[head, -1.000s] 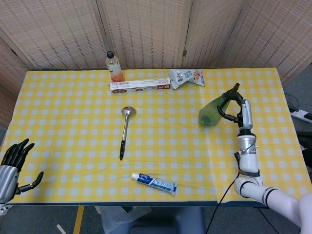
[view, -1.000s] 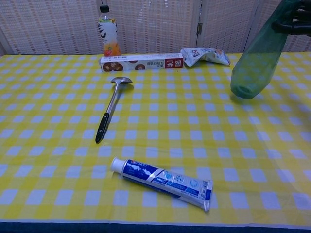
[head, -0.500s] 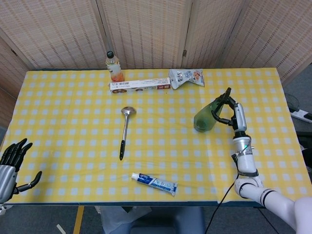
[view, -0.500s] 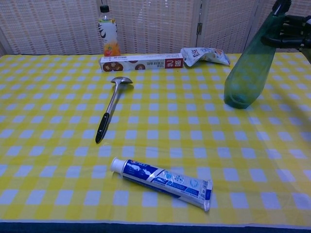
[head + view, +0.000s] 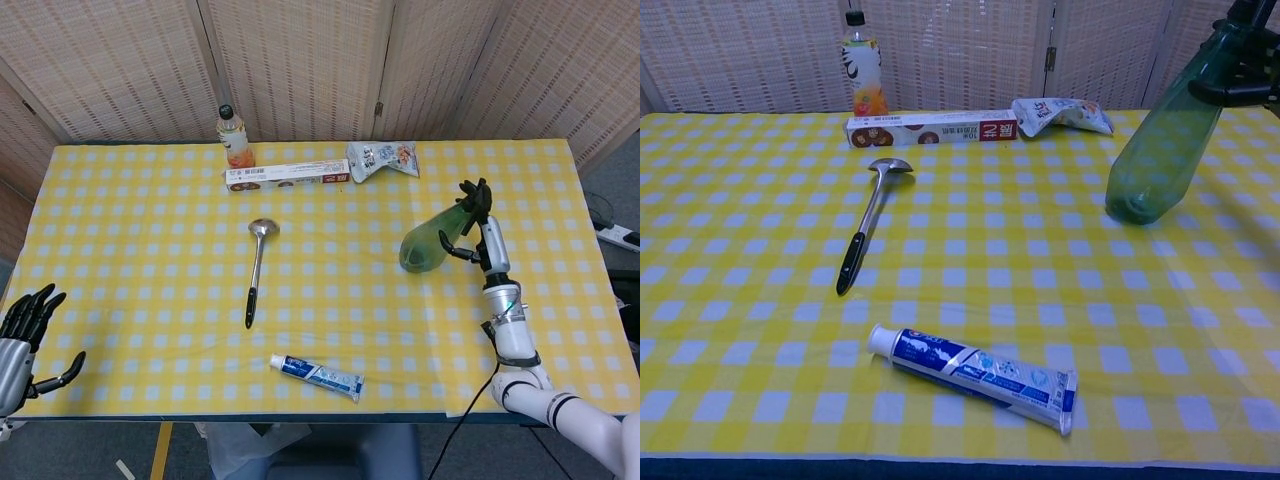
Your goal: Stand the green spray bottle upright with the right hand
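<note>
The green spray bottle leans at the table's right side, its base low on the yellow checked cloth and its nozzle end up and to the right. My right hand grips it at the neck, dark fingers wrapped around the top. In the chest view the bottle fills the upper right, with the right hand cut off by the frame edge. My left hand hangs open off the front left corner, holding nothing.
Along the back edge stand an orange drink bottle, a long box and a snack packet. A ladle lies mid-table, with a toothpaste tube near the front edge. A wicker screen stands behind.
My right hand brought the bottle down and slightly left, so its base now sits low on the cloth. The left hand barely shifted.
</note>
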